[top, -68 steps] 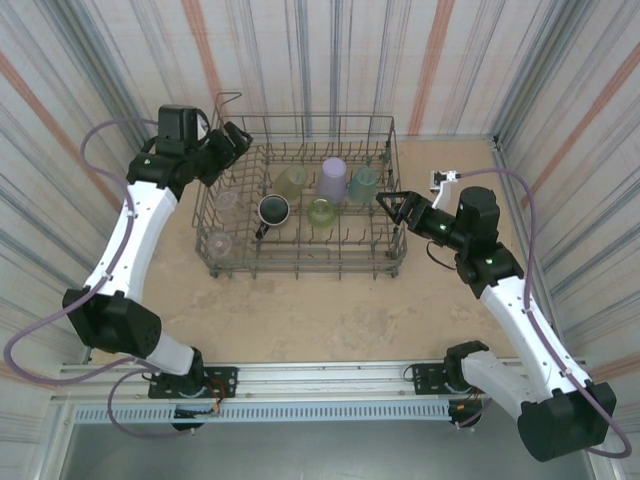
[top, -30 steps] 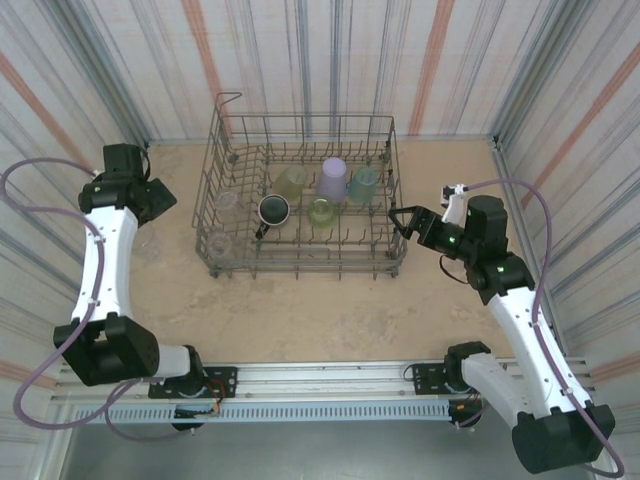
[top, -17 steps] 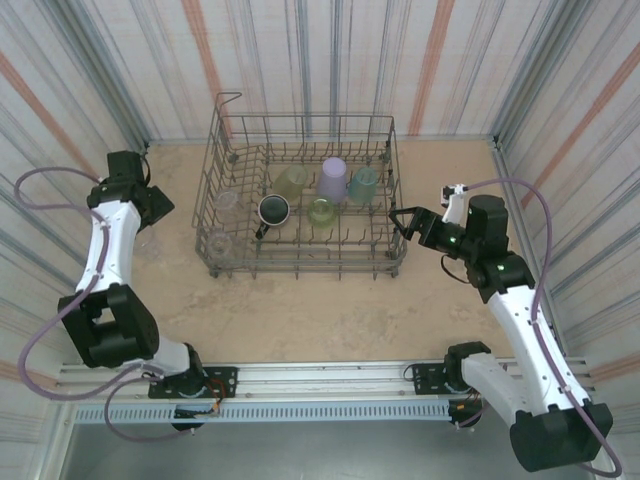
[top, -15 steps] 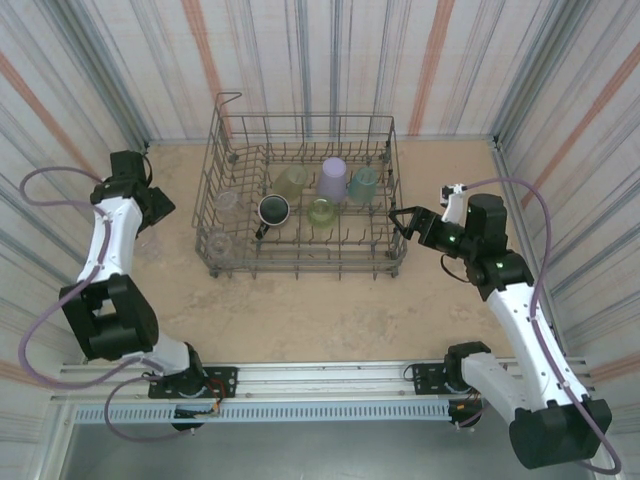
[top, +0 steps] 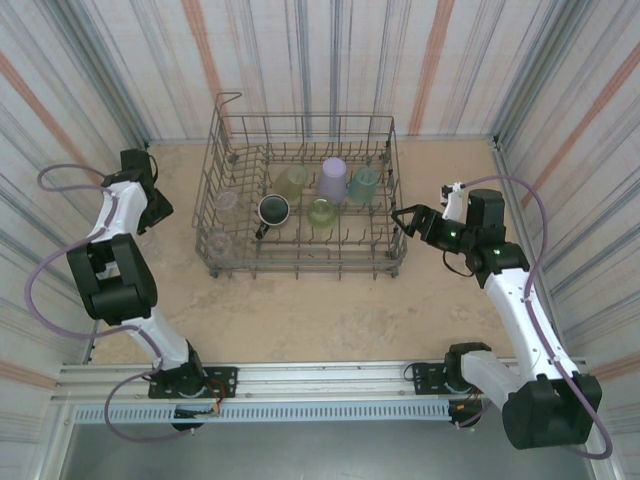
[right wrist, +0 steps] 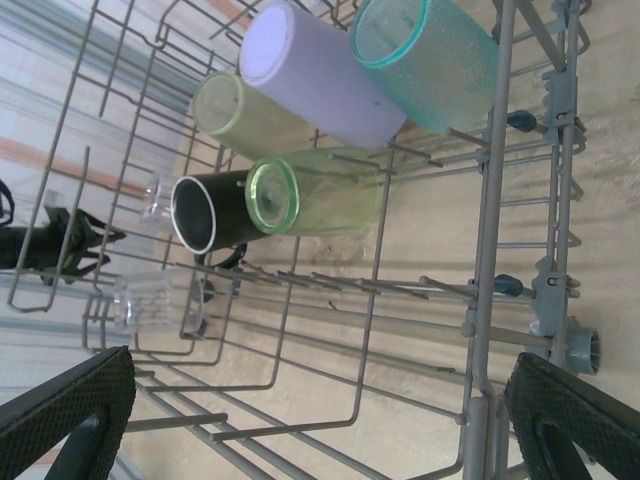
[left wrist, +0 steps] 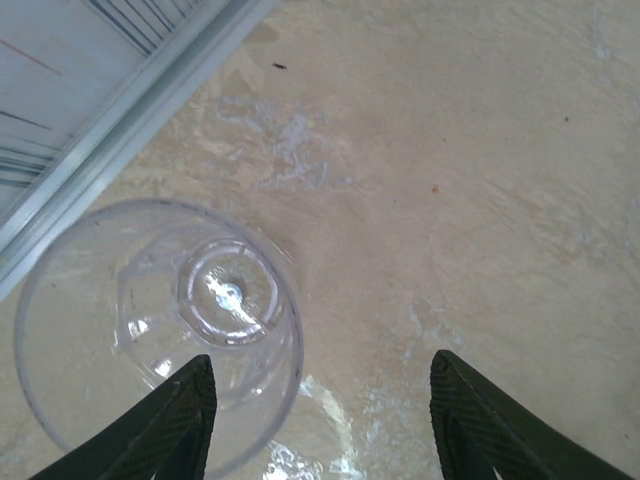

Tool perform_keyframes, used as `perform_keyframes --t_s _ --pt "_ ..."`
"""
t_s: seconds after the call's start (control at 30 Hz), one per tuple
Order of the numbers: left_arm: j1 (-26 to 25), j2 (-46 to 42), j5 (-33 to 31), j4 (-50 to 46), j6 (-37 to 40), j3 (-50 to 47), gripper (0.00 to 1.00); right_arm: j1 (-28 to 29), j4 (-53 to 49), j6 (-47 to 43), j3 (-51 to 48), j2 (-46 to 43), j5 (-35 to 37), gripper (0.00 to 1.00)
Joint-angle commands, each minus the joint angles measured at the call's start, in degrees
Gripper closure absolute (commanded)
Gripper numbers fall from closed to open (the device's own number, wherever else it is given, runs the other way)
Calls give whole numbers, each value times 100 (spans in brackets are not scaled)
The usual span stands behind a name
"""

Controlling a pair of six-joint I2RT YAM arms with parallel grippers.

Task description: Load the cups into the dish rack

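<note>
Left gripper (left wrist: pixel 322 360). Hangs over the table (left wrist: pixel 480 180) at 9 o'clock of the dish rack (top: pixel 300 268), well apart from it. Stands with fingers spread, clamped on nothing. Looks straight down on a clear cup (left wrist: pixel 150 320) standing on end on the table, at 8 o'clock in the wrist view; cannot tell which end is up. Has one finger (left wrist: pixel 175 420) overlapping the cup's near rim and the other (left wrist: pixel 490 420) over bare table at 5 o'clock. Cannot tell whether the first finger touches the cup.

Right gripper (right wrist: pixel 320 365). Hovers at 3 o'clock of the rack, just outside its right wall, facing in through the wires. Stands wide apart, empty.

Rack. Sits toward 12 o'clock of the table in the top view. Holds seven cups among its tines:
- Lavender cup (top: pixel 333 180) near the middle.
- Olive-yellow cup (top: pixel 292 182) just at its 9 o'clock.
- Teal cup (top: pixel 364 183) just at its 3 o'clock.
- Bright green cup (top: pixel 322 212) at the lavender's 6 o'clock, standing on end.
- Dark mug (top: pixel 273 209) beside the green at 9 o'clock.
- Two clear cups (top: pixel 227 201) (top: pixel 217 242) at the rack's 9 o'clock end, one at 12 o'clock of the other.
</note>
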Motion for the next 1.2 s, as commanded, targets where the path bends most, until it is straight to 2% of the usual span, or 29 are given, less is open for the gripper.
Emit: perform_keyframes --t_s 0.0,0.13,0.23,0.33,0.43,0.7,0.93,1.17 --pt "33 193 -297 -24 1 125 42 -78 -94 -195 245 -2 -158 1" --pt "113 345 -211 133 19 19 47 -94 -72 -178 259 -2 -171 1" --pt "137 405 -143 298 61 -81 54 -100 -89 -161 303 138 -173 1" --pt "131 497 -122 294 127 -26 72 -93 -133 -115 371 143 -163 1" --pt "138 467 -116 260 164 14 99 -95 -144 -25 382 67 -141 1" --pt "146 56 -90 118 340 -80 100 -76 -271 203 348 -448 -46 1" --pt "102 -1093 383 91 263 -293 100 5 -370 407 430 -624 -40 1" --pt "63 -2053 1551 236 -79 -115 100 293 -196 625 570 -562 5 1"
